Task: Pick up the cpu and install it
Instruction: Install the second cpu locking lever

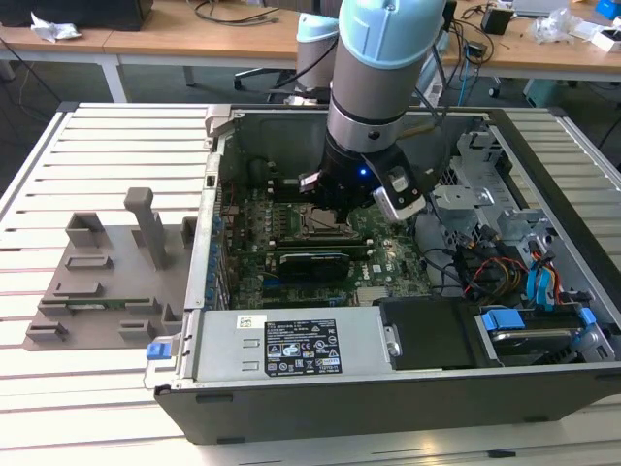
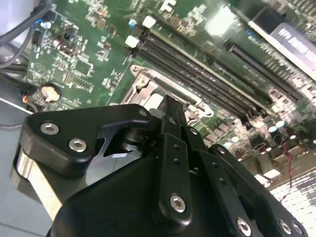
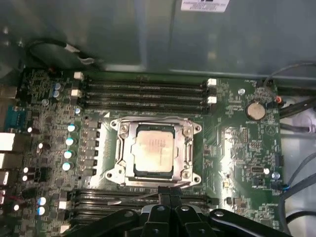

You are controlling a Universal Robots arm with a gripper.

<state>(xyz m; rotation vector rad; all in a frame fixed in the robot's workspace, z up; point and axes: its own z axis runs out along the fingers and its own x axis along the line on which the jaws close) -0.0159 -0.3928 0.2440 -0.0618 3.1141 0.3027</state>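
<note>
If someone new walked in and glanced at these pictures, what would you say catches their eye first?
Probably the large grey and pale-blue robot arm plunging into the open computer case, its claw low over the green motherboard. Next, in the first wrist view, the silvery cpu sitting inside its metal socket frame mid-board. In the exterior view, a grey plastic fixture sits to the case's left.

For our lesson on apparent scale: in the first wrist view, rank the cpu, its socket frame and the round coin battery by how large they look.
1. socket frame
2. cpu
3. coin battery
</note>
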